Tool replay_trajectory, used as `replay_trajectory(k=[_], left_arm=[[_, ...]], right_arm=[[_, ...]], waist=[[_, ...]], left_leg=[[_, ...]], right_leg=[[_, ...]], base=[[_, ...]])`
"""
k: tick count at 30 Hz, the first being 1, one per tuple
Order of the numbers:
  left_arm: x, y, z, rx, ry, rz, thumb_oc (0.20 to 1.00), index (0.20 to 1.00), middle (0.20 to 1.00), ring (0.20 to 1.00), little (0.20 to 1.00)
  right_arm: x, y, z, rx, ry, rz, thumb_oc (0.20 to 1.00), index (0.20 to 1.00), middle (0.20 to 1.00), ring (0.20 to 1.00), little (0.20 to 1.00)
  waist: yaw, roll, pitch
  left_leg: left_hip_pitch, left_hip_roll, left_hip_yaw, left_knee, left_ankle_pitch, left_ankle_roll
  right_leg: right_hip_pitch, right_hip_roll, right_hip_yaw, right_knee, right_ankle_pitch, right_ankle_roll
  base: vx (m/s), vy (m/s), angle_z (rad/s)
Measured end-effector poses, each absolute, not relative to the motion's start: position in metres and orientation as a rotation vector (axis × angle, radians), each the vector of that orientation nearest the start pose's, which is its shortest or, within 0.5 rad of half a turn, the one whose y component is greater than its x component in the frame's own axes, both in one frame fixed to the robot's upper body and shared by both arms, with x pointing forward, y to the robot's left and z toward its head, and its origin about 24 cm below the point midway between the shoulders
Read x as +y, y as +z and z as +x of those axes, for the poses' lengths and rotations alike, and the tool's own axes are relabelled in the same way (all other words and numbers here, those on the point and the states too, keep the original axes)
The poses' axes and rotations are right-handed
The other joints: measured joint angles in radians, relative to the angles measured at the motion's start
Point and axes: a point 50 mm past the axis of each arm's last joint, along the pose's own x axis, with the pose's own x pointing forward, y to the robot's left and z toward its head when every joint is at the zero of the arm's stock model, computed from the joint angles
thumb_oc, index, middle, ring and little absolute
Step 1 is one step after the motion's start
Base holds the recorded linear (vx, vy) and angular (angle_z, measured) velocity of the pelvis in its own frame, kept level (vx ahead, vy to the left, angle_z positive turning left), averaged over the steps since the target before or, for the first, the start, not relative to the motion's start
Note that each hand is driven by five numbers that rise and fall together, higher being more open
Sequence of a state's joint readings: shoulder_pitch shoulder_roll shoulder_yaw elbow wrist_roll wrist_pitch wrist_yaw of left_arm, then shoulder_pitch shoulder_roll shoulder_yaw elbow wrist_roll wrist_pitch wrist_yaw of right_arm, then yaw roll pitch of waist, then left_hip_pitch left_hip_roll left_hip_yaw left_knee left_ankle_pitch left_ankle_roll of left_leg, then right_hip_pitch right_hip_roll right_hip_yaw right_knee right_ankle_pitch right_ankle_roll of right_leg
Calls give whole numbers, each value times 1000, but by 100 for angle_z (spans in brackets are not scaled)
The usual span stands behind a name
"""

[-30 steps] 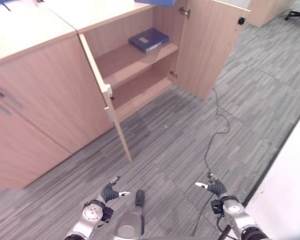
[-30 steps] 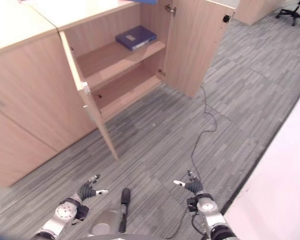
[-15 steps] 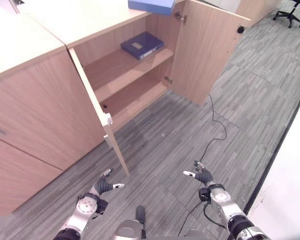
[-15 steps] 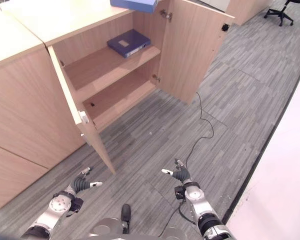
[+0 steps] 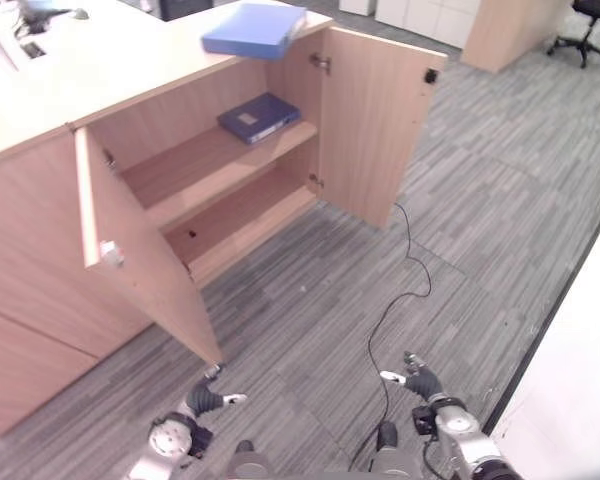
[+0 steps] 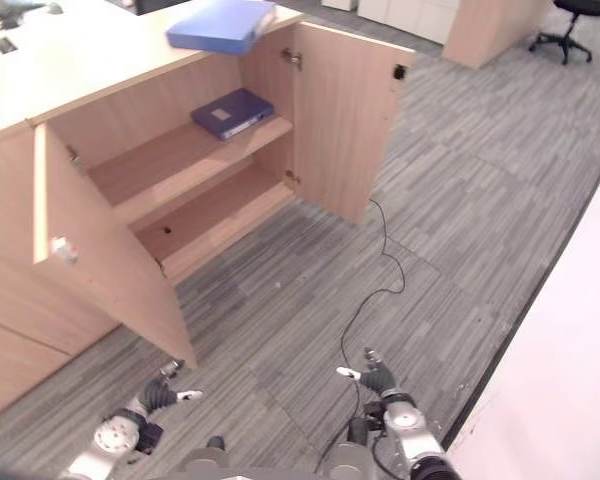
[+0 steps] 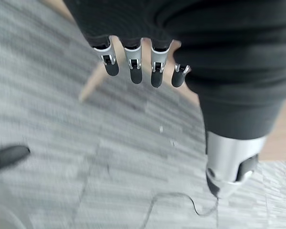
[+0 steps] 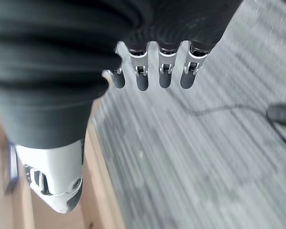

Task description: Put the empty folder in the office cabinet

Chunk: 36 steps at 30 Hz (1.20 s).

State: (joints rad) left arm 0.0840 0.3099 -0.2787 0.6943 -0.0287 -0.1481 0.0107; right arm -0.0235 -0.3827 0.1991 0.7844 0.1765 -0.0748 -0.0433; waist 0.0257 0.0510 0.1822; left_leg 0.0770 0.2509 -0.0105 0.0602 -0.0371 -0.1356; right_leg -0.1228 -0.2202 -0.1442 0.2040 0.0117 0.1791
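Observation:
A light blue folder [image 5: 255,30] lies flat on top of the wooden cabinet [image 5: 140,70], above its open compartment. A dark blue folder [image 5: 258,116] lies on the upper shelf inside. Both cabinet doors stand open: the left door [image 5: 130,265] swings out toward me and the right door [image 5: 375,130] stands wide. My left hand [image 5: 202,400] and right hand [image 5: 420,382] hang low over the grey carpet, well short of the cabinet. Both are open with relaxed fingers [image 7: 133,67] [image 8: 152,71] and hold nothing.
The lower shelf [image 5: 245,215] of the open compartment is bare. A closed cabinet front [image 5: 20,340] continues to the left. A white surface [image 5: 580,330] borders the carpet on the right, and an office chair [image 5: 585,20] stands at the far right back.
The whole picture has shifted, so the camera has moved: the cabinet top with the light blue folder has come into view. Both hands stay low and empty.

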Motion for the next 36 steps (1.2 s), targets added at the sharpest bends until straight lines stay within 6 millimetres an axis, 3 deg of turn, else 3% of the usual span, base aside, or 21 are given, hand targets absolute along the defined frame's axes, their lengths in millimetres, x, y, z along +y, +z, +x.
replay_trajectory(k=[4, 8, 9, 11, 12, 13, 14, 15, 16, 17, 18, 19, 20, 21, 24, 26, 28, 29, 30, 32, 36], left_arm=[[200, -107, 168, 649, -141, 323, 1000, 1000, 1000, 1000, 1000], [203, -108, 166, 659, -112, 320, 1000, 1000, 1000, 1000, 1000], [203, -108, 167, 660, -111, 321, 1000, 1000, 1000, 1000, 1000], [208, -108, 166, 669, -109, 337, 1000, 1000, 1000, 1000, 1000], [206, -109, 166, 672, -131, 350, 1000, 1000, 1000, 1000, 1000], [213, -101, 179, 643, -158, 413, 1000, 1000, 1000, 1000, 1000], [214, -99, 181, 632, -167, 429, 1000, 1000, 1000, 1000, 1000], [213, -106, 169, 679, -190, 428, 1000, 1000, 1000, 1000, 1000], [208, -111, 164, 709, -211, 414, 1000, 1000, 1000, 1000, 1000], [203, -112, 164, 707, -215, 400, 1000, 1000, 1000, 1000, 1000], [196, -111, 167, 691, -220, 371, 1000, 1000, 1000, 1000, 1000], [201, -109, 167, 684, -214, 379, 1000, 1000, 1000, 1000, 1000], [201, -110, 167, 696, -193, 365, 1000, 1000, 1000, 1000, 1000], [202, -110, 168, 697, -200, 375, 1000, 1000, 1000, 1000, 1000], [206, -103, 178, 663, -197, 394, 1000, 1000, 1000, 1000, 1000], [212, -104, 172, 682, -203, 413, 1000, 1000, 1000, 1000, 1000], [213, -105, 171, 687, -202, 415, 1000, 1000, 1000, 1000, 1000], [214, -105, 170, 690, -196, 412, 1000, 1000, 1000, 1000, 1000], [215, -105, 170, 693, -191, 412, 1000, 1000, 1000, 1000, 1000], [219, -102, 172, 682, -171, 411, 1000, 1000, 1000, 1000, 1000], [233, -102, 167, 701, -141, 436, 1000, 1000, 1000, 1000, 1000]], right_arm=[[-262, -90, 188, 699, -74, -328, 1000, 1000, 1000, 1000, 1000], [-251, -91, 192, 691, -7, -338, 1000, 1000, 1000, 1000, 1000], [-251, -91, 192, 693, -8, -337, 1000, 1000, 1000, 1000, 1000], [-249, -91, 194, 686, -6, -329, 1000, 1000, 1000, 1000, 1000], [-251, -91, 191, 690, -12, -328, 1000, 1000, 1000, 1000, 1000], [-249, -91, 188, 681, -19, -307, 1000, 1000, 1000, 1000, 1000], [-251, -95, 178, 695, -66, -262, 1000, 1000, 1000, 1000, 1000], [-249, -96, 178, 695, -81, -254, 1000, 1000, 1000, 1000, 1000], [-252, -99, 176, 717, -93, -257, 1000, 1000, 1000, 1000, 1000], [-254, -102, 173, 741, -101, -261, 1000, 1000, 1000, 1000, 1000], [-261, -100, 176, 745, -109, -282, 1000, 1000, 1000, 1000, 1000], [-258, -100, 177, 744, -100, -282, 1000, 1000, 1000, 1000, 1000], [-258, -98, 181, 738, -91, -294, 1000, 1000, 1000, 1000, 1000], [-253, -98, 182, 735, -71, -298, 1000, 1000, 1000, 1000, 1000], [-240, -107, 174, 764, -36, -279, 1000, 1000, 1000, 1000, 1000], [-228, -106, 181, 743, -16, -256, 1000, 1000, 1000, 1000, 1000], [-228, -106, 182, 740, -16, -257, 1000, 1000, 1000, 1000, 1000], [-228, -105, 183, 740, -11, -266, 1000, 1000, 1000, 1000, 1000], [-227, -106, 183, 741, -4, -266, 1000, 1000, 1000, 1000, 1000], [-223, -107, 181, 746, 10, -259, 1000, 1000, 1000, 1000, 1000], [-213, -109, 183, 740, 23, -227, 1000, 1000, 1000, 1000, 1000]], waist=[[-16, 42, -35], [13, 39, -36], [16, 36, -35], [27, 7, -20], [10, -15, -9], [-14, -59, 13], [-10, -95, 14], [12, -128, 11], [22, -157, 11], [27, -157, 8], [36, -108, 11], [31, -119, 4], [33, -85, 10], [13, -47, 0], [12, -82, -4], [17, -113, -14], [22, -110, -13], [23, -100, -3], [20, -86, 3], [21, -66, 10], [37, -64, 0]], left_leg=[[-20, 20, -37, -9, 59, 8], [-71, 35, -61, 34, 115, 26], [-91, 35, -68, 40, 146, 39], [-121, 34, -74, 28, 323, 11], [-185, 32, -57, 73, 399, -12], [-285, 29, 19, 165, 461, 29], [-336, 57, 136, 299, 422, 25], [-354, -3, 152, 392, 287, 23], [-351, -79, 136, 406, 185, 5], [-321, -132, 155, 345, 143, 31], [-268, -160, 196, 201, 104, 56], [-215, -202, 242, 106, 102, 66], [-158, -191, 238, 21, 109, 76], [-124, -182, 222, -5, 101, 86], [-100, -196, 203, 9, 90, 99], [-64, -198, 192, -25, 61, 139], [-50, -198, 197, -63, 43, 144], [-18, -204, 198, -92, 41, 142], [-14, -205, 194, -95, 38, 150], [-5, -207, 181, -88, 28, 163], [17, -213, 162, -106, 27, 172]], right_leg=[[-5, 21, -34, 17, -30, -14], [4, 50, -46, -7, -30, -20], [10, 53, -60, -14, -32, -24], [37, 69, -86, -32, -38, -52], [22, 85, -99, 32, -70, -100], [-17, 82, -154, 168, -153, -194], [-12, 80, -179, 156, -198, -222], [-19, 85, -143, 120, -200, -224], [8, 87, -132, 35, -181, -194], [49, 94, -148, -66, -175, -122], [78, 118, -183, -96, -155, -121], [131, 72, -190, -143, -57, -81], [141, 128, -199, -166, -45, -161], [157, 174, -236, -168, -48, -168], [157, 176, -283, -138, -74, -168], [116, 162, -280, -64, -111, -155], [91, 145, -279, 7, -141, -123], [53, 103, -275, 137, -153, -59], [11, 80, -246, 242, -147, -34], [-40, 22, -186, 387, -146, -19], [-31, -84, -120, 287, -101, 55]], base=[[106, -285, 19], [43, -282, 20], [-11, -191, 62], [-51, -506, 74], [-9, -565, 144], [51, -258, 160], [86, -312, 107], [67, -100, 14], [75, -47, -20], [97, 28, -29], [142, 39, -22], [160, 35, -37], [141, 30, 0], [125, 46, 19], [136, 109, 51], [104, 105, 10], [74, 87, 2], [24, 17, 7], [105, 27, 16], [128, -1, 22], [153, -58, 9]])
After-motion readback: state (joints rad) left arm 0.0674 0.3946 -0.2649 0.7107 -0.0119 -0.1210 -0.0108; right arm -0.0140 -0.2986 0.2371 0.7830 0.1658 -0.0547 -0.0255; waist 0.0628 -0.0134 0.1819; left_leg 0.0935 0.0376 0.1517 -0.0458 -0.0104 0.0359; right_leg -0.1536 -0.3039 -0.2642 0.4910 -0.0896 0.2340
